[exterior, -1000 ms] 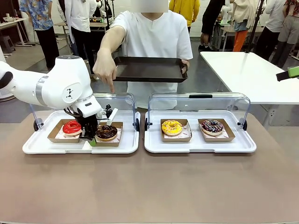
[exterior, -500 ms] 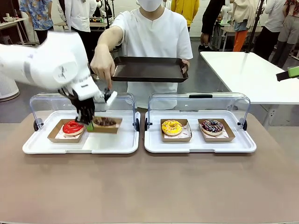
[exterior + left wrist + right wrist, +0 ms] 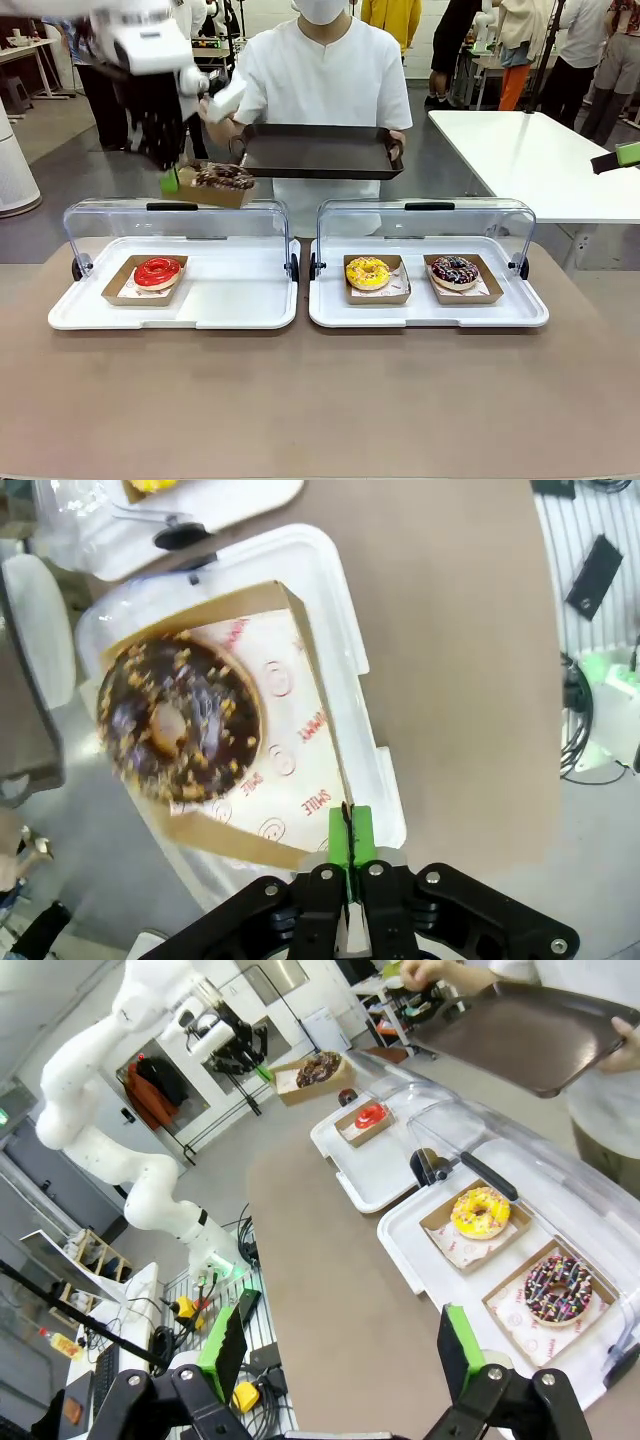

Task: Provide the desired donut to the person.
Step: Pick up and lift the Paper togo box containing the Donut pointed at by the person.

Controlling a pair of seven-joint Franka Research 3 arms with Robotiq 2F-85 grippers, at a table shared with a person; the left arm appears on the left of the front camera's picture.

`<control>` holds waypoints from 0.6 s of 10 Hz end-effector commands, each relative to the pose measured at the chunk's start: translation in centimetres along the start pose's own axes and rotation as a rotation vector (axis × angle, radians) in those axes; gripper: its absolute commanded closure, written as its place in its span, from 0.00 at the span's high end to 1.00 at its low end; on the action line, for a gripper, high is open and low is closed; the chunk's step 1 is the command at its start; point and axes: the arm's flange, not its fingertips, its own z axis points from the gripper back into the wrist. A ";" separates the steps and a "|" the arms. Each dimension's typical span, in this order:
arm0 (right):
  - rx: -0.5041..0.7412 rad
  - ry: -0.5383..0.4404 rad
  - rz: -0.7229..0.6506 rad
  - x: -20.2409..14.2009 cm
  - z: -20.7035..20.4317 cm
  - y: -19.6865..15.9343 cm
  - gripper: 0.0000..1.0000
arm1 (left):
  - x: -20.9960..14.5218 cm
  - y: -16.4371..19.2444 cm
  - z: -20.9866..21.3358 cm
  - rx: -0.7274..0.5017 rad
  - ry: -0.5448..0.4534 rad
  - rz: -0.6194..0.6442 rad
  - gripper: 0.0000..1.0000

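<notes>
Surface: brown table (image 3: 320, 400) in a busy workshop, with bystanders far off.

Front view.
- Two white display cases stand side by side, lids raised.
- The left case (image 3: 230, 300) holds one red donut (image 3: 157, 271) in its carton. The place beside it is bare.
- The right case (image 3: 430, 314) holds a yellow donut (image 3: 367, 272) and a dark sprinkled donut (image 3: 455, 269), each in its own carton.
- The left gripper (image 3: 170, 182) is raised well above the left case. Its fingers are clamped on the edge of a carton (image 3: 212, 194) bearing the chocolate donut (image 3: 222, 176).
- Change: a second ago this carton sat in the left case beside the red donut. Half a second ago it was just off the case floor. Now it hangs just beside the near-left corner of the dark serving tray (image 3: 320, 150) that the person (image 3: 330, 70) holds out.
- Judgement: the pick and lift are done. What remains is the carry over the tray rim and the release.

Left wrist view.
- The green pads are pressed together on the carton's rim.
- The chocolate donut lies on a printed paper liner, toward one side of the carton.
- The left case and the table lie far below.

Right wrist view.
- The right gripper (image 3: 340, 1345) has its fingers wide apart and holds nothing. It is above the table, beside the right case.
- The other arm and the carton show farther off, short of the serving tray.
</notes>
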 end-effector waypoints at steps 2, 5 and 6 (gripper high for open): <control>0.002 -0.002 0.003 0.0 0.0 0.0 1.00 | 1.6 3.9 3.7 0.024 0.013 0.042 0.00; 0.002 -0.002 0.003 0.0 0.0 0.0 1.00 | 1.2 4.7 3.4 0.005 0.007 0.067 0.00; 0.002 -0.002 0.003 0.0 0.0 0.0 1.00 | 0.7 4.5 2.9 -0.007 -0.006 0.064 0.00</control>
